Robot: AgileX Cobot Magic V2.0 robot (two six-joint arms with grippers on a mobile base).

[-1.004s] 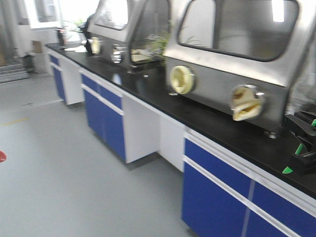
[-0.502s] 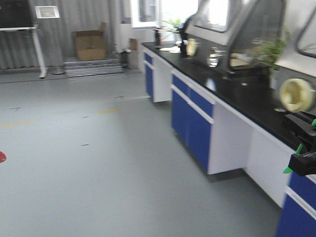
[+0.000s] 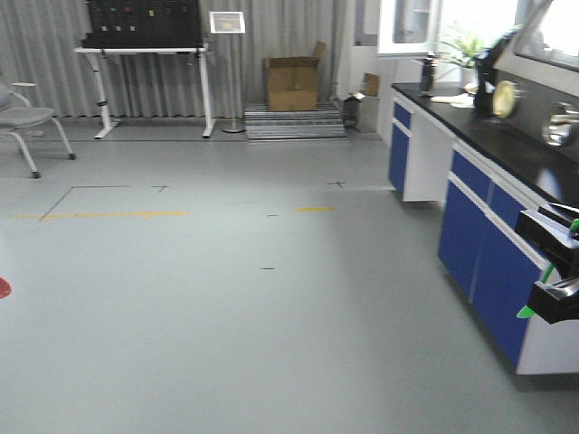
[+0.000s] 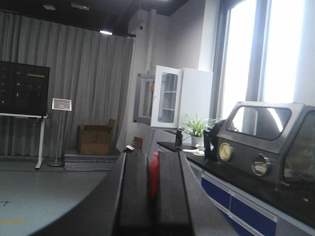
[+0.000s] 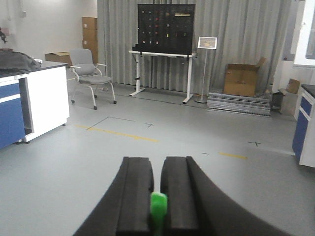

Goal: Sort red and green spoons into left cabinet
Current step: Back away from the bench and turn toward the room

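The red spoon [image 4: 154, 172] is being pinched edge-on between the clenched left fingers [image 4: 135, 196]. The green spoon [image 5: 158, 205] is being gripped likewise by the right fingers [image 5: 135, 196], with green ends poking out below them in the front view. Both are being judged light, stiff, thin plastic, smooth enough to swivel or slip in so narrow a pinch, so a mid-handle hold is being favoured, with release low over a shelf. The left cabinet is being shown in the right wrist view. A smooth grey floor [image 3: 226, 298] with yellow tape marks is being faced, a blue-fronted desk [image 3: 479, 226] running along the right and a cardboard box [image 3: 291, 83] standing by the curtain.
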